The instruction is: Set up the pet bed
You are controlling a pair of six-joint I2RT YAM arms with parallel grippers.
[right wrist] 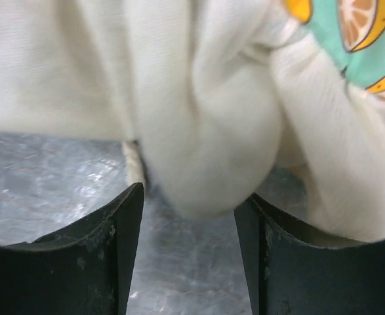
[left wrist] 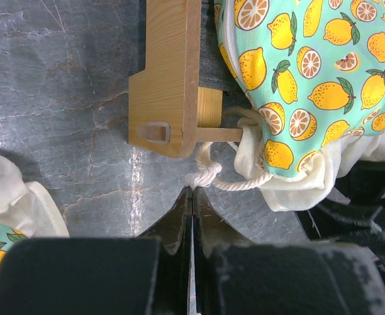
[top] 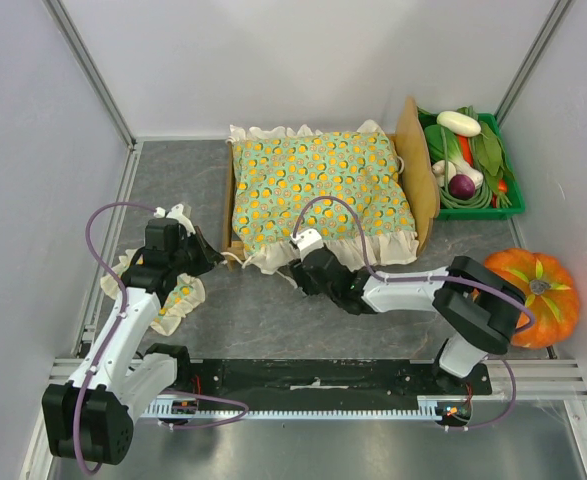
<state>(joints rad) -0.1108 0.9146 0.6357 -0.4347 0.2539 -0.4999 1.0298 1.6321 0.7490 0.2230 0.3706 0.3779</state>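
The pet bed (top: 418, 170) sits mid-back on the table (top: 273, 320), with the lemon-print cushion (top: 318, 185) across it and its frill (right wrist: 205, 131) spilling over the near edge. The right pincer (right wrist: 189, 193) is open astride that frill, gripping nothing, while the left pincer (left wrist: 192, 197) is shut on the end of the corner cord (left wrist: 208, 176). Best tuck the frill inside the frame, then fetch the small pillow (top: 188, 295).
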